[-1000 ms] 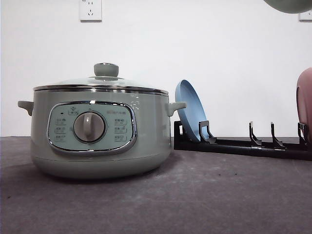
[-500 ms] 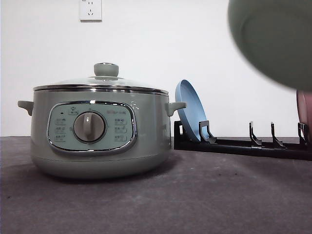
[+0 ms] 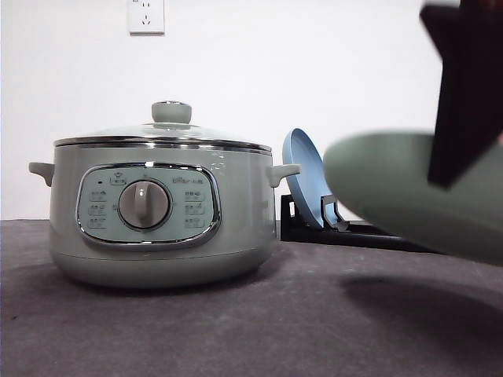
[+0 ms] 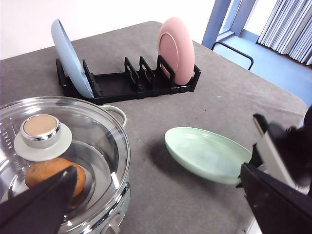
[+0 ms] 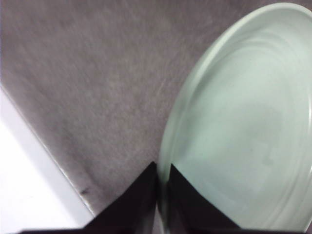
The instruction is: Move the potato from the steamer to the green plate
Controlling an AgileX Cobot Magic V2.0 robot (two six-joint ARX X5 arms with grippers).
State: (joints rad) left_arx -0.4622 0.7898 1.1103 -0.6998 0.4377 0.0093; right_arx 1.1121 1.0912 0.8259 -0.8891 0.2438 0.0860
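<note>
As the front view shows, your right gripper has brought the green plate down from high up to just above the table, beside the steamer, so a landing spot is nearly ready. In the left wrist view you see what the front hides: the potato under the closed glass lid, with the left gripper spread wide. The right wrist view shows jaws pinching the plate's rim.
</note>
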